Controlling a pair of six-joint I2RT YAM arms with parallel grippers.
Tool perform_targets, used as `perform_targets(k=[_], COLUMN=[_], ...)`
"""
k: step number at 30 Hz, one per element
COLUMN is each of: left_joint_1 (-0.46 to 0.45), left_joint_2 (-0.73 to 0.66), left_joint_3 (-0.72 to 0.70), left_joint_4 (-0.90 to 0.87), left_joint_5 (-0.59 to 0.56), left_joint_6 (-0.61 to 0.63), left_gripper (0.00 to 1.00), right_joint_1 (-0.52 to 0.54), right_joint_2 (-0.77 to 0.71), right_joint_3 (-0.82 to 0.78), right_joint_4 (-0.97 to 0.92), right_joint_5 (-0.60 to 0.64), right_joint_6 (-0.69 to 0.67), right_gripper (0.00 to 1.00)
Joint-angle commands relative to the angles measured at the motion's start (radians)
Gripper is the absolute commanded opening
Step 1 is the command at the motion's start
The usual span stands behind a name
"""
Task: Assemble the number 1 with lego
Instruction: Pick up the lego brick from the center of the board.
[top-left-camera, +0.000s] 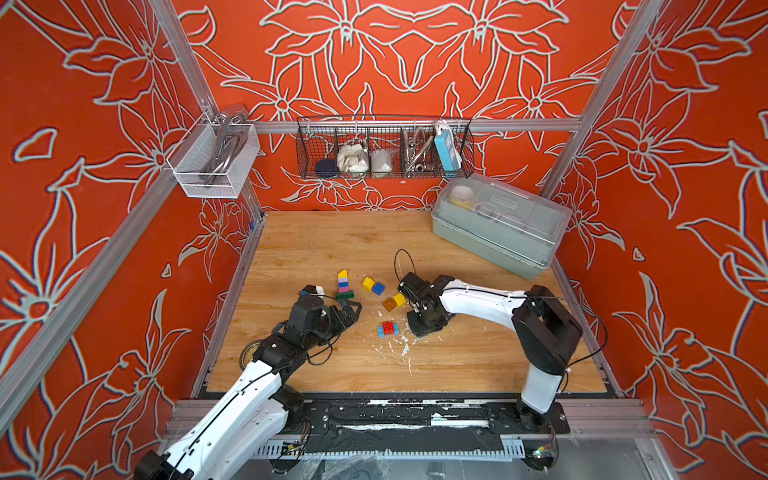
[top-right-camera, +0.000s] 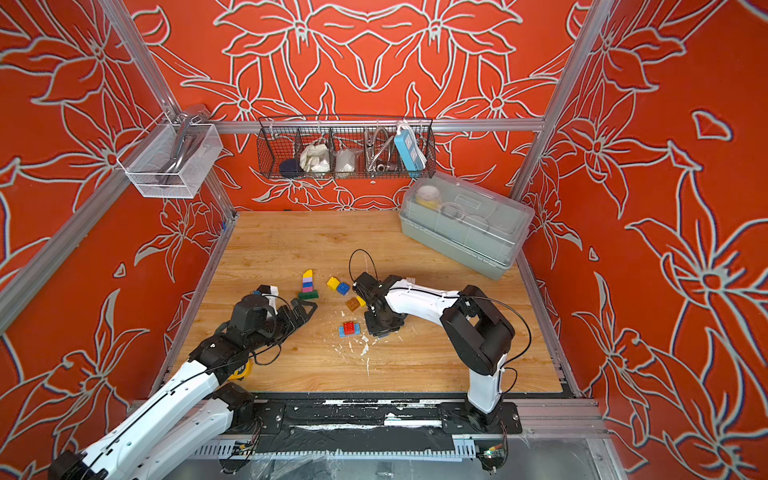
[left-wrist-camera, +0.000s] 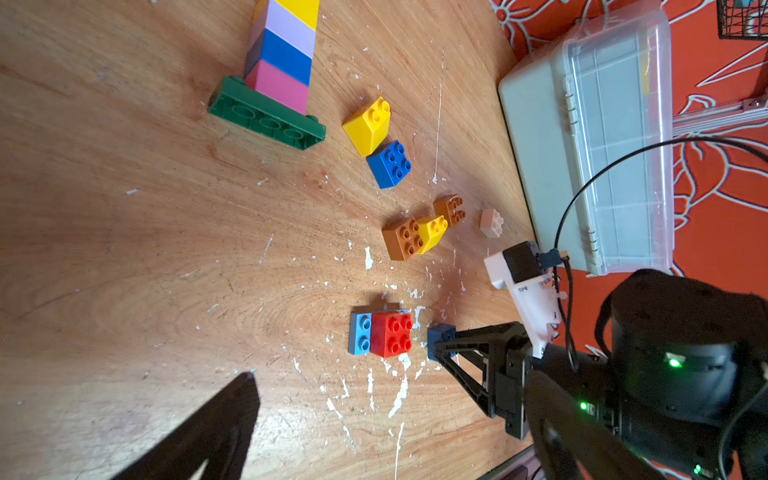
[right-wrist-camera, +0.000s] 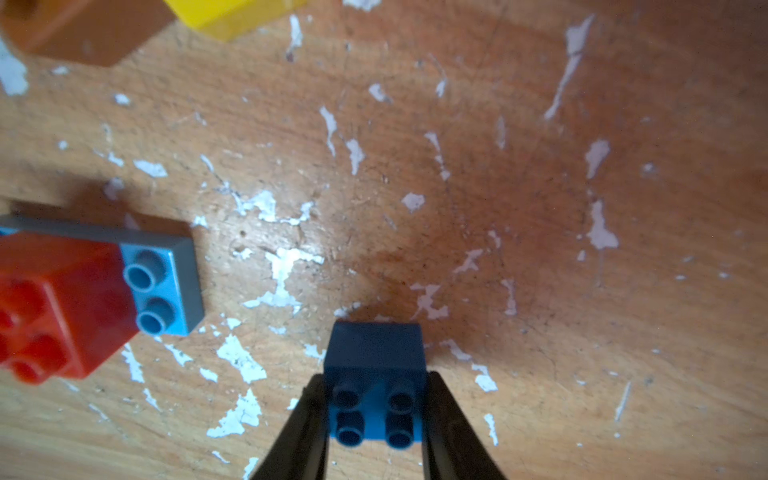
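Right tool (right-wrist-camera: 375, 378) clamps a dark blue brick (right-wrist-camera: 376, 353) on the tabletop (right-wrist-camera: 540, 208); left tool (top-left-camera: 351, 314) stands spread apart.

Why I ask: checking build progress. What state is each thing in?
brick tower: assembled, lying flat.
right gripper: shut on dark blue brick.
left gripper: open, empty.
red brick: pressed onto light blue plate.
bright blue brick: loose, studs up.
storage box: lid closed.
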Motion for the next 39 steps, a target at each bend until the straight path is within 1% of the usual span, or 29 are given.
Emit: perform_targets(k=[1, 2, 4, 7, 14, 18, 20, 22, 23, 25, 29, 33, 35, 39], left_joint_1=[0.001, 0.001, 0.002, 0.004, 0.005, 0.007, 0.008, 0.008, 0.008, 0.01, 0.012, 0.013, 0.013, 0.013], left_joint_2=[-0.001, -0.001, -0.001, -0.004, -0.005, -0.007, -0.01, -0.01, -0.01, -0.008, -0.011, -0.028, -0.058, -0.166], left_joint_3=[-0.01, -0.01, -0.01, -0.012, -0.013, -0.015, -0.016, -0.016, -0.018, -0.018, -0.022, -0.022, -0.031, -0.074], left_joint_4=[0.014, 0.014, 0.014, 0.014, 0.015, 0.016, 0.016, 0.017, 0.017, 0.019, 0.023, 0.008, -0.003, -0.022], left_joint_5=[0.011, 0.011, 0.012, 0.014, 0.017, 0.018, 0.018, 0.018, 0.018, 0.018, 0.015, -0.002, -0.02, -0.078], left_joint_6=[-0.002, -0.002, -0.002, -0.002, -0.003, -0.004, -0.003, -0.005, -0.005, -0.006, -0.011, -0.011, -0.015, -0.039], left_gripper=[0.99, 0.99, 0.99, 0.99, 0.99, 0.99, 0.99, 0.99, 0.99, 0.99, 0.99, 0.99, 0.99, 0.99], right_joint_1=[0.004, 0.003, 0.003, 0.004, 0.003, 0.004, 0.004, 0.004, 0.004, 0.003, 0.009, 0.035, 0.06, 0.113], right_joint_2=[0.025, 0.026, 0.031, 0.034, 0.033, 0.033, 0.031, 0.027, 0.025, 0.013, -0.03, -0.044, -0.03, 0.027], right_joint_3=[0.021, 0.021, 0.022, 0.026, 0.041, 0.038, 0.035, 0.035, 0.034, 0.038, 0.065, 0.144, 0.202, 0.315], right_joint_4=[-0.033, -0.036, -0.039, -0.039, -0.053, -0.052, -0.049, -0.049, -0.05, -0.051, -0.077, -0.136, -0.166, -0.221], right_joint_5=[0.03, 0.034, 0.037, 0.036, 0.039, 0.042, 0.042, 0.041, 0.04, 0.036, 0.034, 0.038, 0.054, 0.08], right_joint_6=[0.011, 0.014, 0.017, 0.022, 0.016, 0.019, 0.024, 0.031, 0.036, 0.051, 0.086, 0.118, 0.129, 0.152], right_gripper=[0.32, 0.32, 0.38, 0.41, 0.42, 0.37, 0.31, 0.19, 0.17, 0.16, 0.16, 0.16, 0.15, 0.14])
